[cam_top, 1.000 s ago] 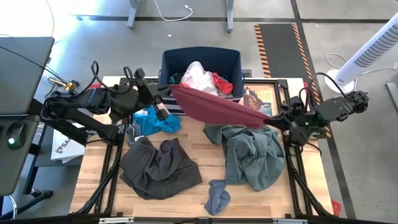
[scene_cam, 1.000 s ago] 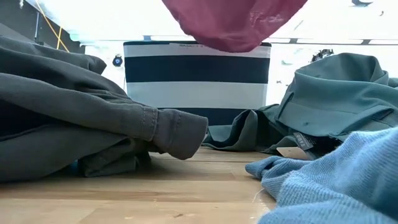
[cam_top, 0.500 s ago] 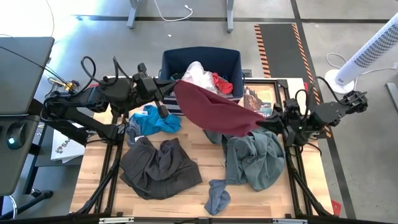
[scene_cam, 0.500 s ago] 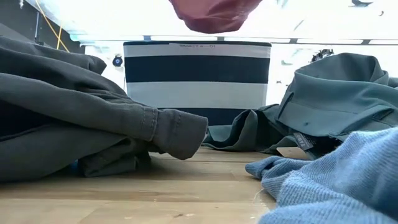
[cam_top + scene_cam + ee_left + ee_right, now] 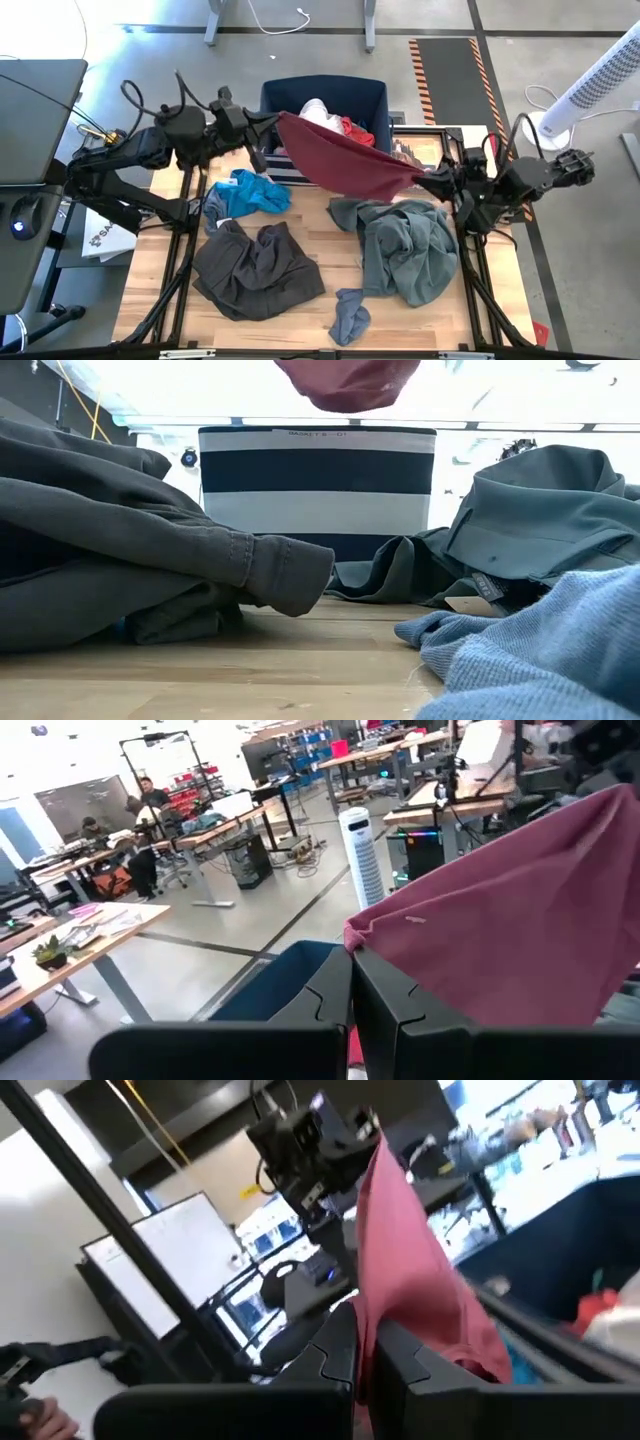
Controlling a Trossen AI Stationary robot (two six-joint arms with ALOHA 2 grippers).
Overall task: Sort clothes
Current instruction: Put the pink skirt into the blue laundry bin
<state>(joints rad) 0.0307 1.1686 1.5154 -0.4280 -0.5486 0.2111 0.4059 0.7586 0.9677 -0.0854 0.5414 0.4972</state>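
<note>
Nearest the front edge of the tabletop (image 5: 150, 300) a small grey-blue piece (image 5: 349, 318) lies loose, with the dark grey-brown trousers (image 5: 255, 268) in a heap beside it and the grey-green shirt (image 5: 405, 248) crumpled on the other side. None of these has shifted over the last second. A little farther back the bright blue piece (image 5: 242, 193) sits where it was, under the left arm.

Above them hangs the maroon garment (image 5: 345, 165), stretched between both arms. The left tool (image 5: 268, 128) is pinched shut on one corner (seen close in the left wrist view, cloth clamped between the dark fingers (image 5: 395, 1010)). The right tool (image 5: 437, 182) is closed on the opposite edge, cloth trapped the same way in its own wrist view.

What changed: a second ago the garment spanned lower and farther forward. Now the left end is up and back, over the near rim of the navy bin (image 5: 275, 95), and in the low view only a small maroon bulge (image 5: 345, 382) remains at the top. So the cloth is higher and shifted toward the bin.

Farthest back, the bin already holds a white piece (image 5: 315, 110) and something red (image 5: 357, 132). Likely meaning: maroon is about to be dropped in (release not yet made), four pieces left.
</note>
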